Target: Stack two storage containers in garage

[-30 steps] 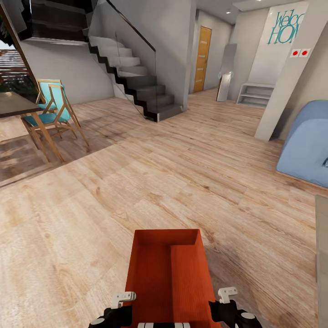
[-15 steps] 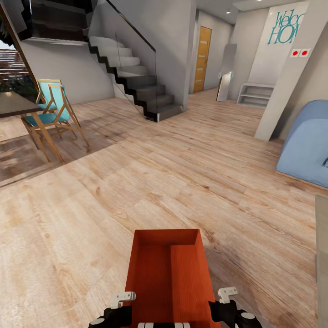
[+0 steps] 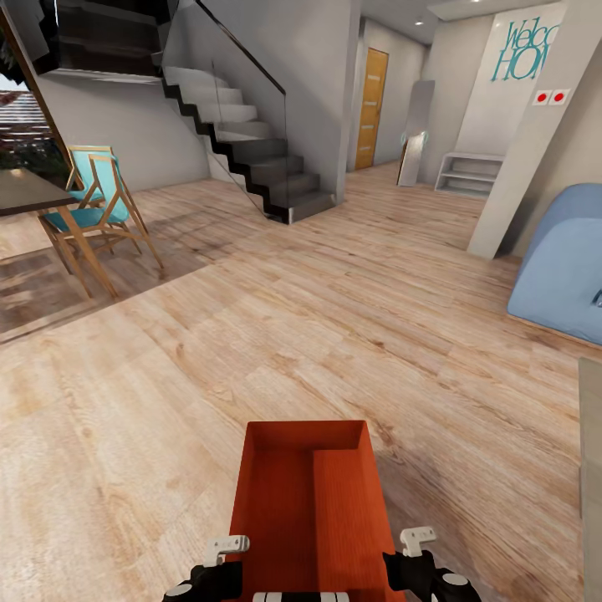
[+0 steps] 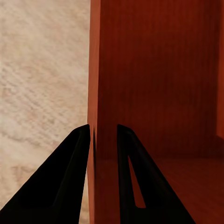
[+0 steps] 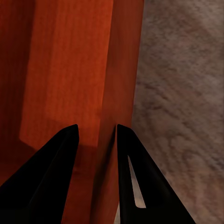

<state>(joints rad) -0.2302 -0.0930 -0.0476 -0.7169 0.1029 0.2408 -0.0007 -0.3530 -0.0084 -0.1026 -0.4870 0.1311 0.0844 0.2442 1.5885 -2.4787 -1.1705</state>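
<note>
Living room: light wood plank floor (image 3: 318, 318), dark staircase (image 3: 251, 159), blue sofa (image 3: 564, 259) at right, turquoise chair (image 3: 96, 205) at left, wooden door (image 3: 370, 109) far back. One orange-red storage container (image 3: 309, 510), open-topped, held low in front of the robot above the planks. Left pincer (image 4: 103, 135) clamped across its left wall; right pincer (image 5: 97, 135) clamped across its right wall.

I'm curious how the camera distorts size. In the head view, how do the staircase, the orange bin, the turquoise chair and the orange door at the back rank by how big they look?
Largest to smallest as they appear:
1. staircase
2. orange bin, though it is nearest the camera, which inflates it
3. turquoise chair
4. orange door, far away
</note>
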